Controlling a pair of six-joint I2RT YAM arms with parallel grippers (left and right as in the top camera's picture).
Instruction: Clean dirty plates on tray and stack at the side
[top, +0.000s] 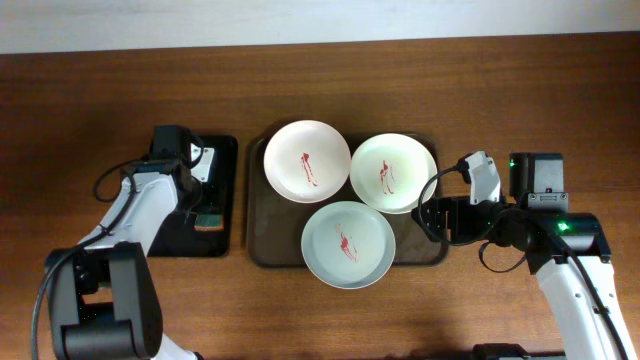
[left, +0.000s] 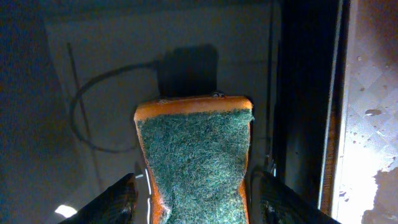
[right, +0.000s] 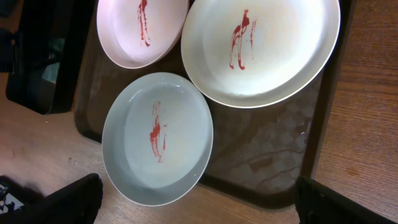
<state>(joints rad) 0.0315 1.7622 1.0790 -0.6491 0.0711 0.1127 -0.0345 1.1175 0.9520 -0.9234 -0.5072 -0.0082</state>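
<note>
Three white plates with red smears lie on the dark brown tray (top: 262, 238): one at the back left (top: 307, 161), one at the back right (top: 393, 173), one at the front (top: 348, 244). My left gripper (top: 205, 207) is over the small black tray. In the left wrist view its fingers (left: 199, 202) are open on either side of an orange sponge with a green scouring face (left: 196, 155). My right gripper (top: 430, 215) is open and empty at the brown tray's right edge. In the right wrist view (right: 199, 205) it hovers by the front plate (right: 158, 137).
The narrow black tray (top: 225, 200) stands left of the brown tray and holds the sponge (top: 209, 218). Bare wooden table surrounds both trays. The right wrist view also shows the back plates (right: 261, 50) (right: 143, 31) and the brown tray's floor (right: 261, 162).
</note>
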